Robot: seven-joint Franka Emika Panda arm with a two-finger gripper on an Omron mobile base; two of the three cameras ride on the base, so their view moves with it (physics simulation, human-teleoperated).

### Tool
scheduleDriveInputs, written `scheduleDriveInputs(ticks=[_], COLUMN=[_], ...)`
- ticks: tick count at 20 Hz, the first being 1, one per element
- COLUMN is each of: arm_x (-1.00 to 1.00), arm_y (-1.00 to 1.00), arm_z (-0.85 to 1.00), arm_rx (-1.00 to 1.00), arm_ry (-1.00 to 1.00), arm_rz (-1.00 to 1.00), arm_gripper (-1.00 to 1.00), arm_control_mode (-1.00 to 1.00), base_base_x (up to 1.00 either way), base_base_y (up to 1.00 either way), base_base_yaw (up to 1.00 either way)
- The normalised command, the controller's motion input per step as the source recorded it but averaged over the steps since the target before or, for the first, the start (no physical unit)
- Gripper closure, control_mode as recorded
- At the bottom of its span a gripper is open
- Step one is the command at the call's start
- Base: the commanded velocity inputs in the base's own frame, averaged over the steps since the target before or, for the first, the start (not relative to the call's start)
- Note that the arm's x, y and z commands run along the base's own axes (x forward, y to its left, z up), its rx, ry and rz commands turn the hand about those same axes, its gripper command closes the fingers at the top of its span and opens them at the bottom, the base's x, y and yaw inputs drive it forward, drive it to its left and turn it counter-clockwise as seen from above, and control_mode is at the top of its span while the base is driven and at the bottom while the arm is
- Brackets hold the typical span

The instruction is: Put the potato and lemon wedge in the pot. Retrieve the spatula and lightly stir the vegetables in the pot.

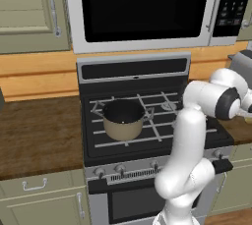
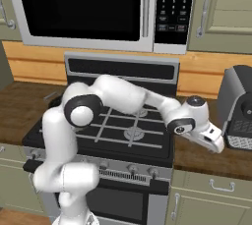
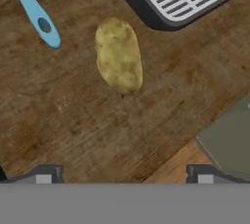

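Your arm (image 2: 118, 96) rises from the base, bends at the elbow and reaches out low to its right side. The wrist (image 2: 189, 116) tips the hand downward. In the hand view your gripper (image 3: 124, 174) has its jaws spread wide apart, with nothing between the fingertips (image 3: 46, 174).

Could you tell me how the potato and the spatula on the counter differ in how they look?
The potato is a plump, dull tan-yellow oval, whole in the hand view; the spatula is slim and light blue, with a hole near its rounded end, and runs off the picture's edge. Both lie flat on the brown wooden counter, apart from each other.
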Motion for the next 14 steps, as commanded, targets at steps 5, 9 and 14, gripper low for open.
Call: scheduleDriveInputs(ticks=[5, 9, 14], arm_x=[0.31, 0.28, 0.38], arm_y=[-0.40, -0.29, -0.08], arm_z=[-0.06, 0.00, -0.01], arm_rx=[0.00, 0.01, 0.03], arm_ry=[0.00, 0.00, 0.00], arm_rz=[0.07, 0.07, 0.09], arm_gripper=[-1.00, -1.00, -1.00], arm_control_mode=[-1.00, -1.00, -1.00], base_base_x=[0.00, 0.00, 0.00], base_base_y=[0.00, 0.00, 0.00], base_base_yaw=[0.00, 0.00, 0.00])
